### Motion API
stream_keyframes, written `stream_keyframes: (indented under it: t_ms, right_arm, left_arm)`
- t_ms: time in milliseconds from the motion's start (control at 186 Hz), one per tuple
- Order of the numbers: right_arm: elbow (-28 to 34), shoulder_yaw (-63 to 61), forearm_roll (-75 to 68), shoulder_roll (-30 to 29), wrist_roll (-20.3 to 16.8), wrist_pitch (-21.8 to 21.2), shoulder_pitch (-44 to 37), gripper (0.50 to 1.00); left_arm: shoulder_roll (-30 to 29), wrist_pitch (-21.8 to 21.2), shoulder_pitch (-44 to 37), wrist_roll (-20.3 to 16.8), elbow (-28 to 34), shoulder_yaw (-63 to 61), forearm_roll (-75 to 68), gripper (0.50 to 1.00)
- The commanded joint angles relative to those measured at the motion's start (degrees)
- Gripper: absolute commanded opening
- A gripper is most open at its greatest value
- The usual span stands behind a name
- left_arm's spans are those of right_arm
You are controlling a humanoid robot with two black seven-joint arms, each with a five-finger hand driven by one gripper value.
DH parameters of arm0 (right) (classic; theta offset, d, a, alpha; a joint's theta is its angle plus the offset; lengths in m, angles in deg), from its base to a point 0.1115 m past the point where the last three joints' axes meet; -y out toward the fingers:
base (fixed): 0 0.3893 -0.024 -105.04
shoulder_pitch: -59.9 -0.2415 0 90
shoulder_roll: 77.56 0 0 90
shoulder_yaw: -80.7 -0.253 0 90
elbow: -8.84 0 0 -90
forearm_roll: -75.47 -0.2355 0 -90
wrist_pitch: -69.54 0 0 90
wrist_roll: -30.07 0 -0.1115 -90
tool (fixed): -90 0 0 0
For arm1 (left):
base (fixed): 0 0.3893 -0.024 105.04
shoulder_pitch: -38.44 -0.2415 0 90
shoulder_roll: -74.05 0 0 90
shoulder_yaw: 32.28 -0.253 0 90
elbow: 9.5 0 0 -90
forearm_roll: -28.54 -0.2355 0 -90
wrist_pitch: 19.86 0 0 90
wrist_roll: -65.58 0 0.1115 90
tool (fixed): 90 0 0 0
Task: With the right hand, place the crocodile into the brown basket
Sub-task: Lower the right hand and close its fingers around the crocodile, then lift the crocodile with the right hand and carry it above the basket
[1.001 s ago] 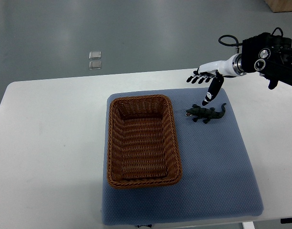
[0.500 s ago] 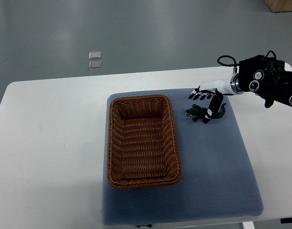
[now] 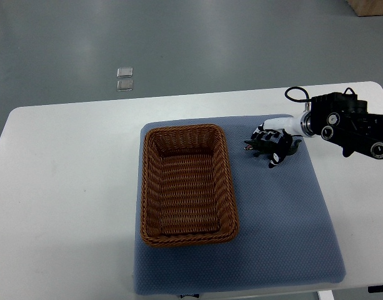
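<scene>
1. The right hand (image 3: 272, 144) was curled down over the crocodile (image 3: 250, 147), fingers wrapped around it, apparently gripping.
2. The crocodile lay on the blue mat (image 3: 285, 219), near the brown basket (image 3: 147, 187), not yet lifted.
3. Lifting, carrying and releasing remained.

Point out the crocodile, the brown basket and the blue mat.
crocodile (image 3: 252, 147), top view, on its head.
brown basket (image 3: 150, 187), top view, on its left wall.
blue mat (image 3: 278, 225), top view, on a bare patch.
</scene>
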Motion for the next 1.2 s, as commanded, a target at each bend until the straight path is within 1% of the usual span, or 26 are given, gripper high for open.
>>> stream_keyframes:
  t_ms: [0,75,86,102,108,113,118,134,140,145,151,172,221,226,269,317,350,366,371,377,387,576,705,829,1028,1194]
  right_arm:
    - [-0.62,0.02,0.27,-0.27,0.08,0.51,0.34,0.809]
    - [-0.80,0.02,0.71,-0.35,0.08,0.95,0.43,0.780]
    - [-0.88,0.02,0.97,-0.35,0.08,1.03,0.52,0.756]
    - [-0.88,0.02,1.15,-0.35,0.08,1.12,0.52,0.744]
    - [-0.88,0.02,1.32,-0.35,0.08,1.12,0.52,0.729]
    - [-0.88,0.02,1.32,-0.35,0.08,1.12,0.52,0.729]
    - [-0.88,0.11,1.50,-0.35,0.08,1.21,0.52,0.717]
    - [-0.88,0.11,1.59,-0.44,0.08,1.30,0.61,0.705]
    - [-0.88,0.11,1.76,-0.44,0.08,1.39,0.61,0.691]
    - [-0.88,0.11,1.76,-0.44,0.08,1.39,0.61,0.690]
    - [-0.97,0.02,1.85,-0.53,0.08,1.47,0.69,0.678]
    - [-0.97,0.02,2.20,-0.53,0.08,1.65,0.69,0.658]
    - [-1.06,0.02,2.47,-0.53,0.08,1.65,0.78,0.635]
    - [-1.06,0.02,2.47,-0.53,0.08,1.65,0.78,0.625]
    - [-1.06,0.11,2.47,-0.53,0.08,1.74,0.78,0.595]
    - [-1.15,0.02,2.47,-0.53,0.08,2.00,0.78,0.580]
    - [-1.06,0.02,2.47,-0.53,0.08,2.18,0.69,0.549]
    - [-1.15,0.02,2.47,-0.53,0.08,2.18,0.52,0.521]
    - [-1.15,0.02,2.47,-0.53,0.08,2.18,0.52,0.521]
    - [-1.15,0.02,2.47,-0.53,0.08,2.18,0.52,0.509]
    - [-1.15,0.02,2.47,-0.44,0.08,2.18,0.43,0.500]
    - [-1.15,-0.15,2.38,0.26,0.08,1.65,-0.19,0.500]
    - [-1.06,-0.07,1.94,0.79,0.08,1.39,-2.03,0.500]
    - [-0.80,-0.24,1.76,2.55,0.08,0.42,-2.73,0.500]
    - [-0.09,-0.33,1.32,4.74,0.08,-1.34,-7.22,0.500]
    - [2.37,-0.68,1.06,7.82,0.08,-3.89,-12.84,0.500]
  left_arm:
    - [0.00,0.01,0.00,0.00,-0.01,0.00,0.01,1.000]
    - [0.00,0.01,-0.09,0.00,-0.01,0.00,0.01,1.000]
    - [0.00,0.01,-0.09,0.00,-0.01,0.00,0.01,1.000]
    - [0.00,0.01,-0.09,0.00,-0.01,0.00,0.01,1.000]
    - [0.00,0.01,0.00,0.00,-0.01,0.00,0.01,1.000]
    - [0.00,0.01,0.00,0.00,-0.01,0.00,0.01,1.000]
    - [0.00,0.01,-0.09,0.00,-0.01,0.00,0.01,1.000]
    - [0.00,0.01,-0.09,0.00,-0.01,0.00,0.01,1.000]
    - [0.00,0.01,-0.09,0.00,-0.01,0.00,0.01,1.000]
    - [0.00,0.01,-0.09,0.00,-0.01,0.00,0.01,1.000]
    - [0.00,0.01,-0.09,0.00,-0.01,0.00,0.01,1.000]
    - [0.00,0.01,-0.09,0.00,0.08,0.00,0.01,1.000]
    - [0.00,0.01,-0.09,0.00,0.08,0.00,0.01,1.000]
    - [0.00,0.01,-0.09,0.00,0.08,0.00,0.01,1.000]
    - [0.00,0.01,-0.09,0.00,0.08,0.00,0.01,1.000]
    - [0.00,0.01,-0.09,0.00,0.08,0.00,0.01,1.000]
    - [0.00,0.01,-0.09,0.00,0.08,0.00,0.01,1.000]
    - [0.00,0.01,-0.09,0.09,0.08,0.00,0.01,1.000]
    - [0.00,0.01,-0.09,0.09,0.08,0.00,0.01,1.000]
    - [0.00,0.01,-0.09,0.00,0.08,0.00,0.01,1.000]
    - [0.00,0.01,-0.09,0.00,0.08,0.00,0.01,1.000]
    - [0.00,0.01,-0.09,0.00,0.08,0.00,0.01,1.000]
    - [0.00,0.01,-0.09,0.00,0.08,-0.09,0.01,1.000]
    - [0.00,0.01,-0.09,0.09,0.08,-0.09,0.01,1.000]
    - [0.00,0.01,-0.09,0.09,0.08,-0.27,0.01,1.000]
    - [0.00,0.01,-0.09,0.09,0.08,-0.18,0.01,1.000]
